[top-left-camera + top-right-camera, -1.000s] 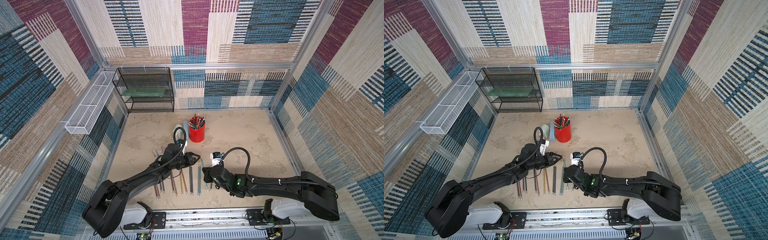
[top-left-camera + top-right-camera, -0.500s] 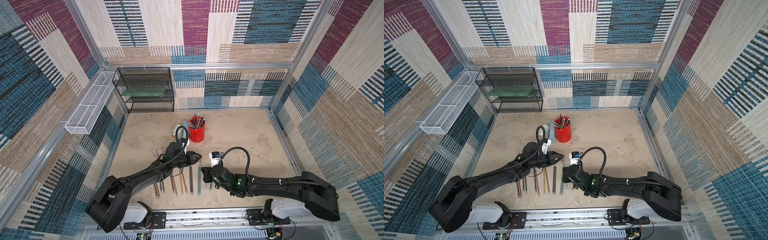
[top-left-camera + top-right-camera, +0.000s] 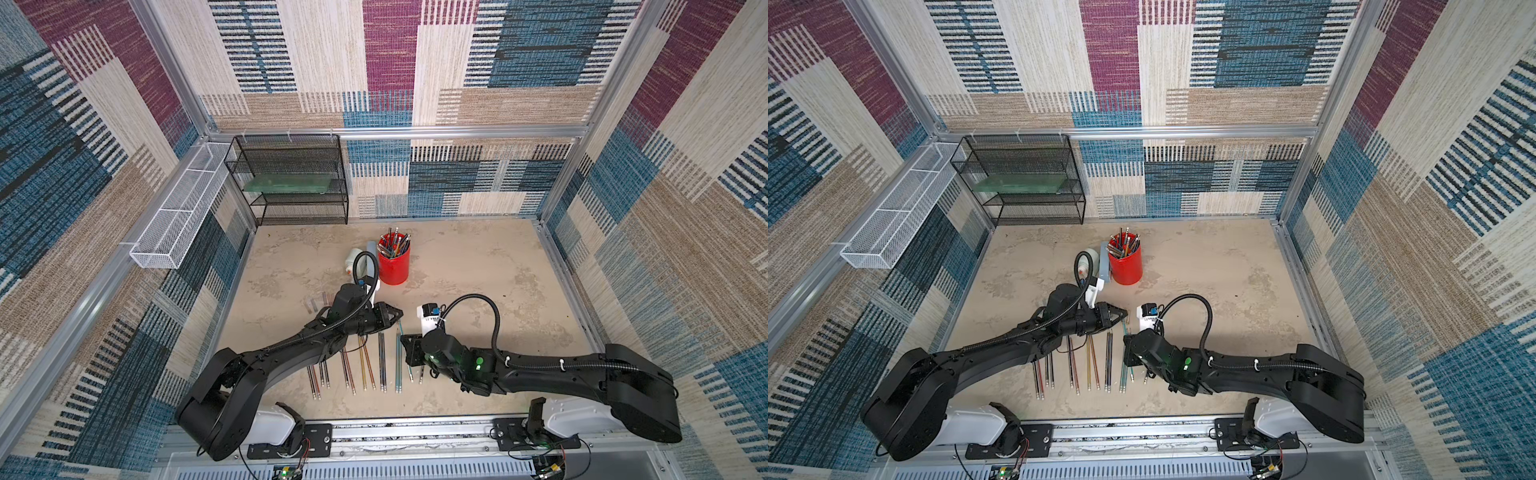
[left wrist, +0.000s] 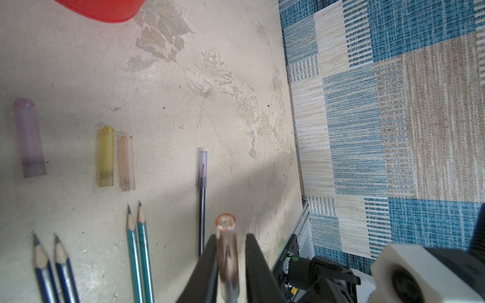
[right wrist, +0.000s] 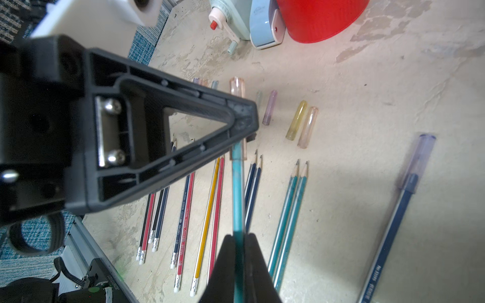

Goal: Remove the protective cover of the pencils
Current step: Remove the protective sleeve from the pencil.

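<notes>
Teal is the shaft of the pencil (image 5: 238, 194) that the right gripper (image 5: 238, 251) holds; its fingers are closed tight on it. In the right wrist view that teal pencil runs forward over the row of the others. Its tip carries a clear peach cover (image 4: 225, 223). The left gripper (image 4: 231, 236) has its fingers on either side of that cover. In the left wrist view we see one finger against the cover and a thin gap at the other. So we cannot tell whether the cover is truly pinched.

In both top views the two grippers meet tip to tip over the beige worktop (image 3: 478, 270), at the far end of the row and toward its right side. The other pencils (image 3: 365, 365) lie side by side on the worktop in pairs: dark and red, orange-yellow, dark blue, teal. Their eraser ends point to the robot's base and their sharpened tips are bare.

Beyond those tips we see loose covers (image 4: 106, 157) lying flat, purple, yellow and peach, apart from the pencils. One blue pencil (image 5: 388, 236) lies off to the right of the row with a purple cover (image 5: 422, 154) on its tip. Farther back a red cup (image 3: 394, 262) stands upright, full of more pencils.
</notes>
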Tool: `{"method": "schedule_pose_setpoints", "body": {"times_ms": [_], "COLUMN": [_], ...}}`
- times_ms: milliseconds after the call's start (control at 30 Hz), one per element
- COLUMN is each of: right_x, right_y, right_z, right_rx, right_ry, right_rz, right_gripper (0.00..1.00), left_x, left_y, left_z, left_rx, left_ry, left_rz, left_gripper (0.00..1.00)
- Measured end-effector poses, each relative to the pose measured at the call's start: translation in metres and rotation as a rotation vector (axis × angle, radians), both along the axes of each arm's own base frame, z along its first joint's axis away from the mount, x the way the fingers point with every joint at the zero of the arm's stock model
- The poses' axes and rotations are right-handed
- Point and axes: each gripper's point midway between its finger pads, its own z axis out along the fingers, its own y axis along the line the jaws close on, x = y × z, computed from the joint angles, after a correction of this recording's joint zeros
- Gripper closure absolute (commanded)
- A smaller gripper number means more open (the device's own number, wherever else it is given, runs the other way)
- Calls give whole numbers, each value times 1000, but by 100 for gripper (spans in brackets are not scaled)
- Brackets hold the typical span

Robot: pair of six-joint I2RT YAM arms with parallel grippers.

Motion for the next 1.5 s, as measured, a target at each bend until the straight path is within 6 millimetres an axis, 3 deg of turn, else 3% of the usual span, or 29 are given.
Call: {"method": "schedule_pose_setpoints", "body": {"times_ms": [233,533,667,733,900,1033,1500], "right_x": [0,-1,0,1,3,3,-3], "right_y": [1,2,2,2,5,7,14], "right_z": [0,-2,-3,-4,-3,-4,-3], "right_rx": [5,1,-1,-3,1,-1,26], "right_ry": [-1,5,5,6,10,13,3], "right_rz": [2,8,7,4,4,13,41], "right_gripper": [100,71,66,68,90,99,100], "left_x": [1,1,1,1,1,1,-3], "left_y": [0,0,0,0,0,1,9], "left_z": [0,0,0,0,0,0,2], "left_rx": [1,0,0,0,0,4,22], "left_ry": [-1,2,2,2,2,3,5], "left_rz": [2,4,4,4,4,9,33], "left_gripper": [82,90,90,90,91,93,100]}}
